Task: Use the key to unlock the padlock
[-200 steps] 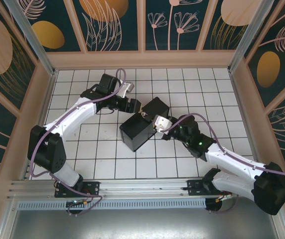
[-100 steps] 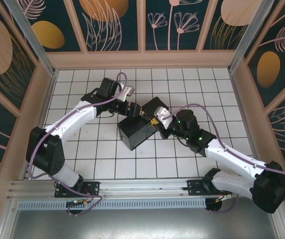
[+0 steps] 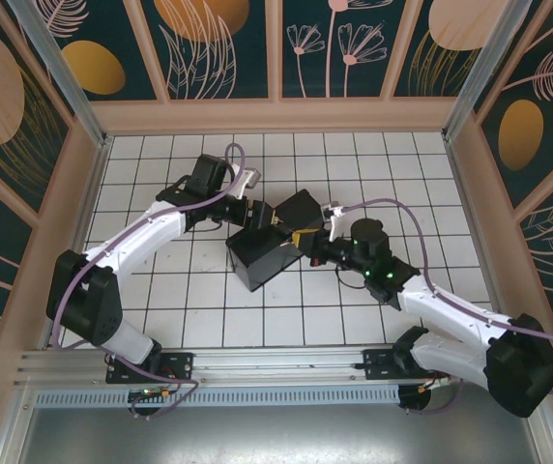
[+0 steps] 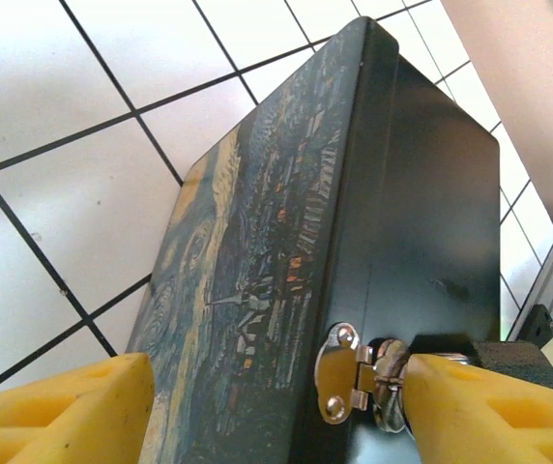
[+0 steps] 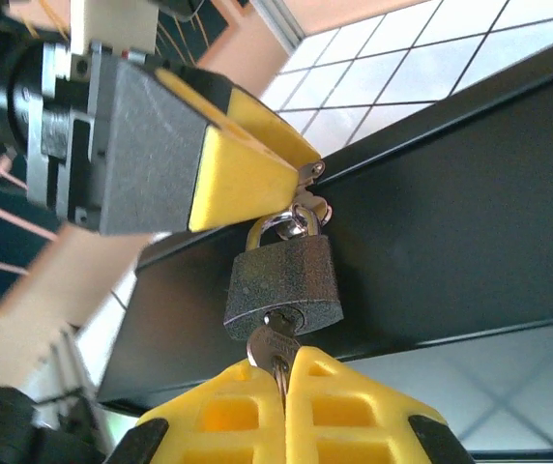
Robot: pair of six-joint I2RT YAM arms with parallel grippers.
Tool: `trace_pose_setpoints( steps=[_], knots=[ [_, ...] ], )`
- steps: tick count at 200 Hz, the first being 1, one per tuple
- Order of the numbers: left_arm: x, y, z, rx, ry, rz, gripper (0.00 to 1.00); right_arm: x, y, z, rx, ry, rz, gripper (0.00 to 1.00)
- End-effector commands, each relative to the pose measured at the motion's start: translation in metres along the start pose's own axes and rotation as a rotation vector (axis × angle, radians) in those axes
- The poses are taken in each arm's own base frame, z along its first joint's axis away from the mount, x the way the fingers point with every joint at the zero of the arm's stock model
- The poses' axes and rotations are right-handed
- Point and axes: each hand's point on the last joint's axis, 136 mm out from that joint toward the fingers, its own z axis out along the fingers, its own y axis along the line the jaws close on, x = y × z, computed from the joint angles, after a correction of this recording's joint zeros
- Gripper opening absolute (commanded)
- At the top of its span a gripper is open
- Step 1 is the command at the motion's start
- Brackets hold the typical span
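Observation:
The grey padlock hangs by its shackle from the silver hasp on the dark box's front. The key sits in its keyhole, and my right gripper is shut on the key's head just below the lock body. In the top view the right gripper meets the box from the right. My left gripper is open astride the box's edge. One yellow finger lies by the painted lid, the other against the hasp. That same left finger shows above the padlock.
The box lies on its side mid-floor on white tiles. Wooden walls ring the floor on three sides. An aluminium rail runs along the near edge by the arm bases.
My left gripper has come in against the box and narrowed a little. The right wrist has turned. The box has shifted slightly left.

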Motion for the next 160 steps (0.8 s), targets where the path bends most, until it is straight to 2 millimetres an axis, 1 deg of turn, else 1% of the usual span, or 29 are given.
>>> trace_pose_setpoints(
  steps=[1, 27, 39, 51, 73, 90, 104, 113, 129, 137, 153, 160],
  knots=[
    [0.02, -0.02, 0.003, 0.071, 0.056, 0.001, 0.69, -0.011, 0.009, 0.0, -0.103, -0.082, 0.297, 0.0],
    [0.021, -0.02, 0.001, 0.07, 0.052, 0.002, 0.69, -0.015, 0.004, -0.002, -0.107, -0.127, 0.476, 0.0],
    [0.021, -0.02, 0.0, 0.066, 0.049, 0.002, 0.69, -0.018, 0.005, -0.004, -0.138, -0.147, 0.556, 0.0],
    [0.019, -0.021, -0.002, 0.062, 0.042, 0.007, 0.68, -0.013, -0.001, -0.004, -0.119, -0.153, 0.64, 0.0],
    [0.015, -0.021, -0.005, 0.053, 0.024, 0.015, 0.67, -0.001, -0.011, -0.006, -0.045, -0.152, 0.674, 0.0],
    [0.012, -0.023, -0.006, 0.058, 0.014, 0.018, 0.67, -0.006, -0.006, -0.01, -0.056, -0.177, 0.609, 0.0],
    [0.01, -0.025, -0.006, 0.06, 0.01, 0.022, 0.68, -0.009, -0.002, -0.007, -0.026, -0.155, 0.503, 0.0],
    [0.007, -0.026, -0.007, 0.062, 0.005, 0.022, 0.69, -0.01, 0.001, -0.005, -0.004, -0.122, 0.408, 0.06],
    [0.002, -0.027, -0.01, 0.066, -0.006, 0.026, 0.69, -0.006, -0.002, -0.002, 0.067, -0.052, 0.274, 0.13],
    [-0.001, -0.028, -0.012, 0.066, -0.012, 0.027, 0.69, -0.002, -0.005, -0.001, 0.089, -0.017, 0.22, 0.18],
    [-0.006, -0.027, -0.015, 0.064, -0.023, 0.026, 0.69, 0.007, -0.018, -0.002, 0.159, 0.038, 0.137, 0.25],
    [-0.008, -0.026, -0.016, 0.061, -0.027, 0.024, 0.69, 0.009, -0.021, -0.002, 0.175, 0.057, 0.107, 0.27]
  ],
)
